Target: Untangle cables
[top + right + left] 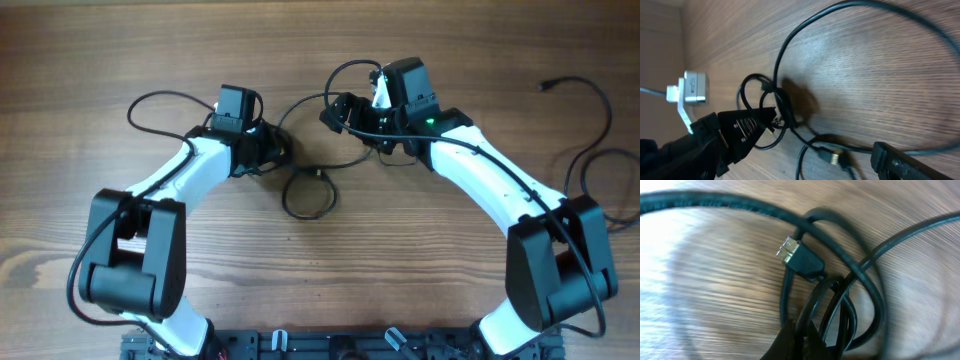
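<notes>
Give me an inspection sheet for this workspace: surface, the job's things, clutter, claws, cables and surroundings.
Surface: wooden table, bare grain showing.
Job's things: cables bunched in loops mid-table; a metal-tipped plug lies among them.
Clutter: nothing seen.
Claws: left claw shut on the cables; right claw open, one finger over the loops.
Cables: a black cord lies at the table's right, apart from the bunch; a thicker wire runs along the right arm.
Surroundings: dark rail at the near table edge.
</notes>
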You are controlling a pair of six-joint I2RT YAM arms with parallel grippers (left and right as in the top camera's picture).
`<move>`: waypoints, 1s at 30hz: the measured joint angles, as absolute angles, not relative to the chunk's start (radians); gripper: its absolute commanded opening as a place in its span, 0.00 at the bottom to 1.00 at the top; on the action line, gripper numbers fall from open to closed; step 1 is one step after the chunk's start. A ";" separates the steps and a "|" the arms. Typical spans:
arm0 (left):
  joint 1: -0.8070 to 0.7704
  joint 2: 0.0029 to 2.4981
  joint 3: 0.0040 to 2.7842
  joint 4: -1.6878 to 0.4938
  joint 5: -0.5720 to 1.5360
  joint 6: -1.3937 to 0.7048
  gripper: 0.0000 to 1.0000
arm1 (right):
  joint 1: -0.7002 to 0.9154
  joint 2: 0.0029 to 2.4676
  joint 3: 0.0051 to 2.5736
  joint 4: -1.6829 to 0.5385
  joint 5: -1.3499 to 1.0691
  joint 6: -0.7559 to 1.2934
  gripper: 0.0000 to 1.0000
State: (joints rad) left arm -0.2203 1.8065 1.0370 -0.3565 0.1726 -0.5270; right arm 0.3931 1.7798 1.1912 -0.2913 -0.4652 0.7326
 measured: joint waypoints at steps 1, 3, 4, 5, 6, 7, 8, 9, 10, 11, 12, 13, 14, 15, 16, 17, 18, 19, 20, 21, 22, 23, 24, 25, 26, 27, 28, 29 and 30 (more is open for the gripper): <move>-0.220 1.799 1.037 -0.350 0.205 -0.479 0.04 | 0.393 1.786 1.191 -0.290 -0.478 0.733 0.99; -0.220 1.796 1.037 -0.338 0.254 -0.398 0.04 | 0.393 1.808 1.191 -0.276 -0.499 0.736 0.99; -0.221 1.796 1.037 -0.335 0.271 -0.363 0.04 | 0.393 1.824 1.191 -0.261 -0.511 0.737 0.99; -0.221 1.796 1.037 -0.335 0.285 -0.330 0.04 | 0.393 1.843 1.190 -0.239 -0.529 0.737 0.99; -0.220 1.796 1.037 -0.334 0.299 -0.287 0.04 | 0.393 1.873 1.189 -0.202 -0.554 0.738 0.99; -0.221 1.796 1.037 -0.334 0.303 -0.272 0.04 | 0.393 1.891 1.187 -0.174 -0.571 0.738 0.99; -0.221 1.796 1.037 -0.334 0.307 -0.260 0.04 | 0.393 1.916 1.186 -0.126 -0.596 0.737 0.99; -0.221 1.796 1.037 -0.334 0.313 -0.247 0.04 | 0.393 1.942 1.186 -0.084 -0.618 0.738 0.99; -0.221 1.796 1.037 -0.333 0.315 -0.238 0.04 | 0.393 1.956 1.186 -0.064 -0.627 0.738 0.99; -0.220 1.796 1.037 -0.332 0.317 -0.228 0.04 | 0.393 1.998 1.185 -0.020 -0.653 0.736 0.99; -0.220 1.796 1.037 -0.331 0.318 -0.223 0.04 | 0.393 2.017 1.182 0.031 -0.660 0.738 0.99; -0.220 1.796 1.037 -0.332 0.321 -0.220 0.04 | 0.393 2.035 1.182 0.070 -0.667 0.739 0.99; -0.221 1.795 1.037 -0.328 0.321 -0.218 0.04 | 0.393 2.056 1.182 0.116 -0.673 0.742 0.99; -0.221 1.795 1.037 -0.328 0.321 -0.217 0.04 | 0.393 2.069 1.182 0.140 -0.678 0.745 0.98; -0.220 1.795 1.037 -0.327 0.321 -0.214 0.04 | 0.393 2.083 1.182 0.171 -0.681 0.756 0.98; -0.220 1.795 1.037 -0.327 0.321 -0.213 0.04 | 0.393 2.094 1.182 0.202 -0.685 0.766 0.95; -0.221 1.795 1.037 -0.327 0.321 -0.213 0.04 | 0.394 2.105 1.182 0.235 -0.688 0.780 0.95; -0.221 1.795 1.037 -0.326 0.322 -0.212 0.04 | 0.397 2.113 1.182 0.272 -0.689 0.789 0.93; -0.220 1.795 1.037 -0.323 0.322 -0.210 0.04 | 0.402 2.119 1.182 0.298 -0.691 0.793 0.89; -0.220 1.795 1.037 -0.320 0.324 -0.210 0.04 | 0.408 2.125 1.182 0.319 -0.690 0.799 0.84; -0.221 1.795 1.037 -0.319 0.324 -0.210 0.04 | 0.416 2.127 1.182 0.326 -0.686 0.803 0.76; -0.221 1.795 1.037 -0.319 0.324 -0.210 0.04 | 0.428 2.128 1.182 0.329 -0.678 0.807 0.66; -0.221 1.795 1.037 -0.319 0.324 -0.210 0.04 | 0.439 2.128 1.182 0.335 -0.670 0.812 0.61; -0.221 1.795 1.037 -0.318 0.324 -0.210 0.04 | 0.445 2.128 1.182 0.342 -0.664 0.814 0.58; -0.221 1.795 1.037 -0.318 0.324 -0.210 0.04 | 0.448 2.128 1.182 0.353 -0.661 0.818 0.54; -0.221 1.795 1.037 -0.317 0.324 -0.210 0.04 | 0.450 2.128 1.182 0.366 -0.657 0.818 0.49; -0.221 1.795 1.037 -0.317 0.324 -0.210 0.04 | 0.449 2.128 1.182 0.377 -0.654 0.818 0.42; -0.221 1.795 1.037 -0.316 0.324 -0.210 0.04 | 0.449 2.128 1.182 0.384 -0.651 0.826 0.40; -0.221 1.795 1.037 -0.316 0.324 -0.210 0.04 | 0.448 2.128 1.182 0.390 -0.648 0.834 0.39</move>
